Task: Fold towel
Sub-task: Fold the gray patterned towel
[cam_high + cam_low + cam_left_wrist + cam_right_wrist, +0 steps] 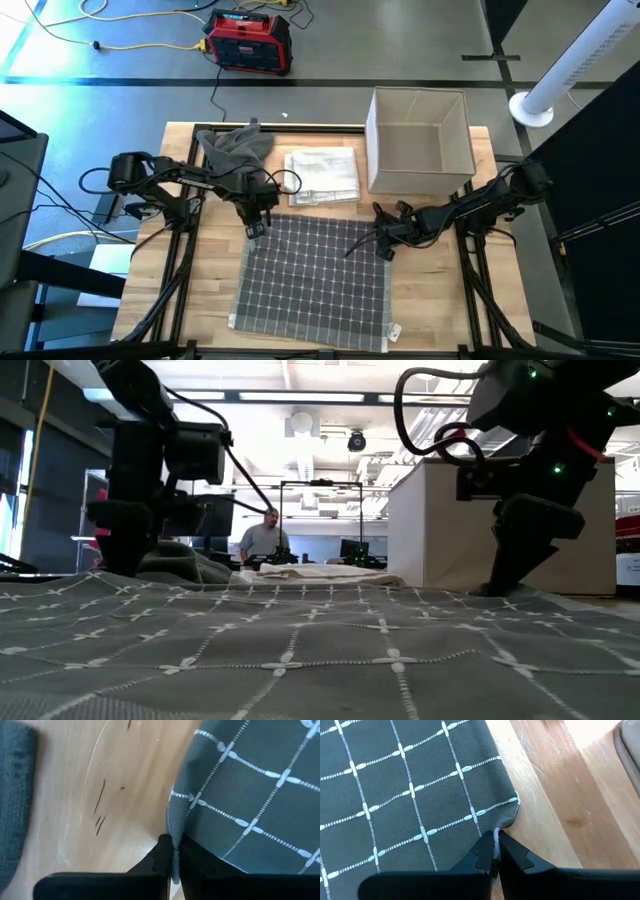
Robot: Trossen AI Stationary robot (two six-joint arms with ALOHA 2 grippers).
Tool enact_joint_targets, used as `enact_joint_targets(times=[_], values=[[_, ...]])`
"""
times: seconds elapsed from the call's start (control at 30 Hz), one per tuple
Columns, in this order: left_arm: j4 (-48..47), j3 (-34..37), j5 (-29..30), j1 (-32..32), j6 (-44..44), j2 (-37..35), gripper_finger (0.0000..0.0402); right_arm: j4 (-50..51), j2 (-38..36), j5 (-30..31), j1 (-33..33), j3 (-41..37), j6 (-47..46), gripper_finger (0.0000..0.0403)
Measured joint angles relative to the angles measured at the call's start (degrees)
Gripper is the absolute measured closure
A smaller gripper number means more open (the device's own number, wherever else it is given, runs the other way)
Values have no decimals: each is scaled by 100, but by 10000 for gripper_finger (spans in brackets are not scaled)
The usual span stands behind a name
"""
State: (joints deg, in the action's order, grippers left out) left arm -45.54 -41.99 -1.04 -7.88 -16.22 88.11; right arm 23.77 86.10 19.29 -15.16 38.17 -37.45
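A grey towel (315, 275) with a white grid pattern lies spread flat on the wooden table (190, 300), one short edge toward the near side. My left gripper (255, 228) stands at the towel's far left corner, shut on it. At the far right corner my right gripper (385, 245) is shut on the cloth too. In the low view the towel (300, 650) fills the foreground, with the left arm (125, 540) and the right arm (525, 550) coming down onto its far edge. My left gripper pinches the towel's far left corner (175, 852) between its two fingers, which point down from above. The cloth edge stands up in a narrow ridge between the fingers; the rest of the towel lies on the table. My right gripper pinches the towel's far right corner (496, 840) between its two fingers, coming from above. The corner puckers slightly at the fingers, while the towel beyond it lies flat on the table.
An open beige box (420, 140) stands at the far right of the table. Beside it lies a folded white towel (322, 175), and a crumpled grey cloth (238, 145) lies at the far left. A person (265, 540) sits in the room beyond the table.
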Motion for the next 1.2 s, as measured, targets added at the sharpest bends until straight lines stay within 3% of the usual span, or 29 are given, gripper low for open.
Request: enact_joint_targets(times=[0.13,0.33,0.5,0.73,0.9,1.03,1.2], values=[[-804,-549,171,181,-26,-124,399,97,-407,29,-160,2,-199,403],[-1760,-1525,966,383,9,-322,400,960,-1370,482,-441,60,-551,403],[-2235,-2161,1591,398,121,-327,401,2172,-1880,880,-642,795,-453,403],[-2661,-2465,1313,1142,-162,-332,401,2533,-1705,171,-1399,1862,-147,403],[-2566,-2337,1231,2262,-846,-332,401,2103,-982,-83,-2225,2035,-610,403],[-2157,-2216,1169,3139,-1429,-332,401,1463,-267,-568,-2680,2117,-912,403],[-987,-2067,749,3970,-1667,-335,401,606,403,-1580,-2921,2118,-945,403]])
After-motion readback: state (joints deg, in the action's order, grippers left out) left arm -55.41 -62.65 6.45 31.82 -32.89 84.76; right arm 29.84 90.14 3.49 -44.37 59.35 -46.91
